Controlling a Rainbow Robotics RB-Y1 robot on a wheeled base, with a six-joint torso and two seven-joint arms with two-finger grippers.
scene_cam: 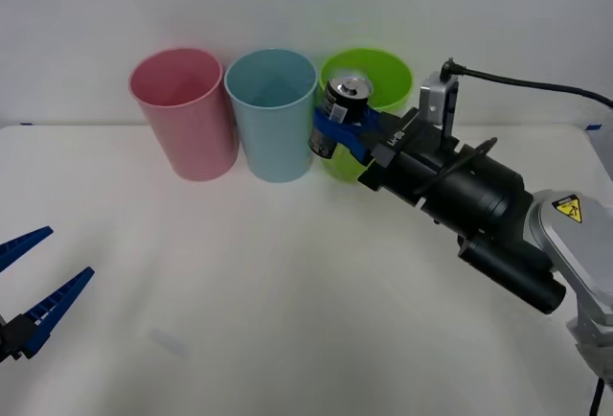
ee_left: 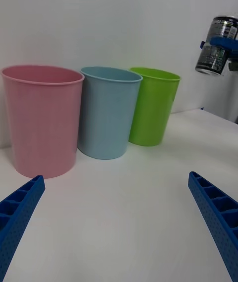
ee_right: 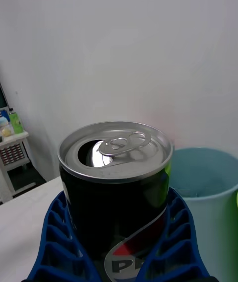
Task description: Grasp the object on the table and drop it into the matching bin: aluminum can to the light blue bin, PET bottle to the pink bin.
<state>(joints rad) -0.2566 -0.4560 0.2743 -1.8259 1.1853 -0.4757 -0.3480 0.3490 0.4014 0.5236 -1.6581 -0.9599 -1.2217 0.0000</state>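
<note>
My right gripper point(scene_cam: 337, 127) is shut on the aluminum can point(scene_cam: 341, 111), a dark can with a silver top and pull tab point(ee_right: 121, 144). It holds the can upright in the air, in front of the lime green bin point(scene_cam: 369, 76) and just right of the light blue bin point(scene_cam: 273, 114). The can point(ee_left: 217, 46) hangs well above the table in the left wrist view. The pink bin point(scene_cam: 184, 111) stands at the left of the row. My left gripper point(scene_cam: 34, 277) is open, in the air above the table's near left corner.
Three bins stand in a row at the back of the white table point(scene_cam: 287, 291), against a white wall. The right arm point(scene_cam: 479, 215) reaches in from the right. A small shelf point(ee_right: 12, 148) with bottles stands off to the side of the room.
</note>
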